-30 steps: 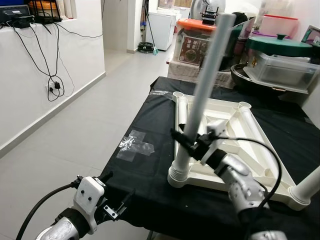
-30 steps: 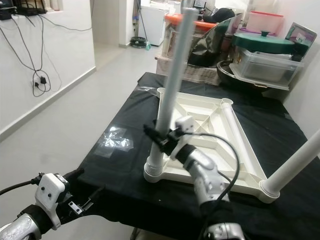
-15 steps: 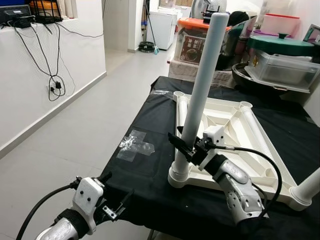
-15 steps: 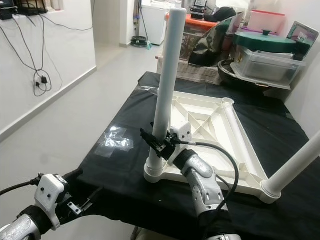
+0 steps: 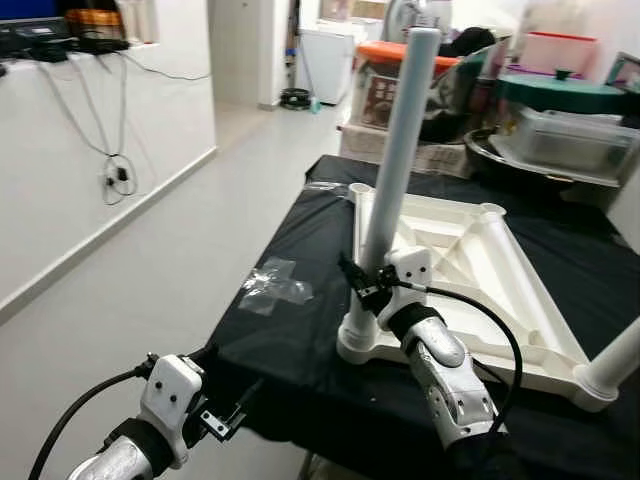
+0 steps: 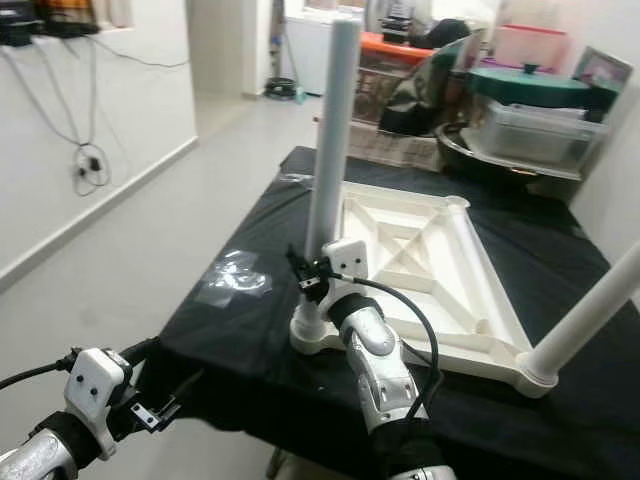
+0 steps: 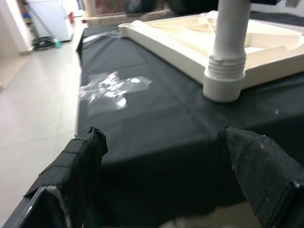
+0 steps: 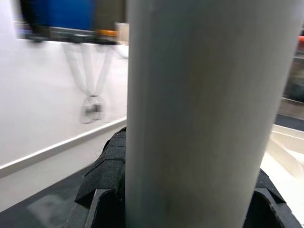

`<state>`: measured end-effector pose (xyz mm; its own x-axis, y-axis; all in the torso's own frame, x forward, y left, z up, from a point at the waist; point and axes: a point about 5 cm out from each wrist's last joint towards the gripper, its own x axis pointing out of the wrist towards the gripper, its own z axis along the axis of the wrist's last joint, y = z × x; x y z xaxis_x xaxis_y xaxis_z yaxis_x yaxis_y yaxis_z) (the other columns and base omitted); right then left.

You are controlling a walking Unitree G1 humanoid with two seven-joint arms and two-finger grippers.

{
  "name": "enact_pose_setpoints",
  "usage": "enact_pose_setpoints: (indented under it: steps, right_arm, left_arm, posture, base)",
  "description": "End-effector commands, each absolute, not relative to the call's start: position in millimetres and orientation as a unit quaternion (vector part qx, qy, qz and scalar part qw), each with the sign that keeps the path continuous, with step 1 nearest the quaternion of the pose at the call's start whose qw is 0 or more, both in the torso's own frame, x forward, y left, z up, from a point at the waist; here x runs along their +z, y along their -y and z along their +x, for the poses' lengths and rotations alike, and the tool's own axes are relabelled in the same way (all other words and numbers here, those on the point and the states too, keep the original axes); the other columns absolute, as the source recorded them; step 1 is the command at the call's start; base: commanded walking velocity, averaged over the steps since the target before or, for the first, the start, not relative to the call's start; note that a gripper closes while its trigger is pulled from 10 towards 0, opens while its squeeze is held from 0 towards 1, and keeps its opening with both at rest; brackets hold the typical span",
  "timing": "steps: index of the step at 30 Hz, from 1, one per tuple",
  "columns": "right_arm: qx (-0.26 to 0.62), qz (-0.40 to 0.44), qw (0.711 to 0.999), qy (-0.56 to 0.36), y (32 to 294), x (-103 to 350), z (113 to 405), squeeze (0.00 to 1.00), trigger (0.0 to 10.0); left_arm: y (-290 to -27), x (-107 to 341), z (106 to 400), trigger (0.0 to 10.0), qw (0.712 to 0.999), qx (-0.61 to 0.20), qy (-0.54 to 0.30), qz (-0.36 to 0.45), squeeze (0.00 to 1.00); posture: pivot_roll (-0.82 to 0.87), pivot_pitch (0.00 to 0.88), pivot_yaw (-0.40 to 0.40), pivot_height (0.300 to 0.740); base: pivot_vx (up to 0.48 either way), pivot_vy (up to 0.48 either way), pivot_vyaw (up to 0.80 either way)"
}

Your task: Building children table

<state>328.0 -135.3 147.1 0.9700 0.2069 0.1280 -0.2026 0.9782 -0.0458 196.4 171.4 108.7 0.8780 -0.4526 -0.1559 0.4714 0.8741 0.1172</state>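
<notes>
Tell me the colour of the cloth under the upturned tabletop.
Black. The cloth covering the work surface under the white tabletop shows best in the left eye view.

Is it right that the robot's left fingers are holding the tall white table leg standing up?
Not quite. The right gripper holds the upright white table leg, as the left eye view shows. The left gripper hangs low, off the table's edge, open.
</notes>
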Motion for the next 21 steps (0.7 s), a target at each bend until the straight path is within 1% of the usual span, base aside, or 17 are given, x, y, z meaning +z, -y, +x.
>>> enact_pose_setpoints:
  steps: [1, 2, 4, 6, 7, 9, 16, 21]
  right_arm:
    - [0.013, -0.078, 0.997, 0.011, 164.7, 125.2, 325.6, 0.00, 10.0]
    - [-0.008, -0.075, 0.997, -0.001, 169.3, 121.9, 326.1, 0.00, 10.0]
    - [-0.008, -0.075, 0.997, -0.001, 169.3, 121.9, 326.1, 0.00, 10.0]
    - [-0.061, -0.075, 0.995, -0.017, 182.2, 117.7, 327.0, 0.00, 10.0]
    - [-0.061, -0.075, 0.995, -0.017, 182.2, 117.7, 327.0, 0.00, 10.0]
    - [-0.088, -0.073, 0.993, -0.022, 187.0, 116.5, 327.6, 0.00, 10.0]
    - [-0.122, -0.078, 0.989, -0.020, 180.8, 116.3, 325.9, 0.00, 10.0]
    - [-0.164, -0.082, 0.983, -0.010, 184.5, 119.9, 325.0, 0.00, 10.0]
  left_arm:
    - [-173.9, 109.1, 197.1, 10.0, 0.966, -0.235, -0.061, 0.085, 0.00]
    - [-174.5, 109.1, 197.3, 10.0, 0.966, -0.234, -0.061, 0.088, 0.00]
    - [-174.5, 109.1, 197.3, 10.0, 0.966, -0.234, -0.061, 0.088, 0.00]
    - [-175.9, 109.6, 197.7, 10.0, 0.967, -0.229, -0.060, 0.090, 0.00]
    - [-175.9, 109.6, 197.7, 10.0, 0.967, -0.229, -0.060, 0.090, 0.00]
    - [-176.3, 109.7, 197.7, 10.0, 0.968, -0.227, -0.060, 0.091, 0.00]
    - [-176.4, 109.3, 197.1, 10.0, 0.968, -0.224, -0.061, 0.094, 0.00]
    - [-179.1, 109.4, 197.6, 10.0, 0.969, -0.220, -0.061, 0.098, 0.00]
  posture:
    - [0.05, 0.000, -0.112, 0.740]
    - [0.05, 0.000, -0.112, 0.740]
    - [0.05, 0.000, -0.112, 0.740]
    - [0.05, 0.000, -0.114, 0.740]
    - [0.05, 0.000, -0.114, 0.740]
    - [0.05, 0.000, -0.114, 0.740]
    - [0.05, 0.000, -0.112, 0.740]
    - [0.05, 0.000, -0.108, 0.740]
  base:
    - [0.000, 0.000, 0.00]
    - [0.000, 0.000, 0.00]
    - [0.000, 0.000, 0.00]
    - [0.000, 0.000, 0.00]
    - [0.000, 0.000, 0.00]
    - [0.000, 0.000, 0.00]
    - [0.000, 0.000, 0.00]
    - [0.000, 0.000, 0.00]
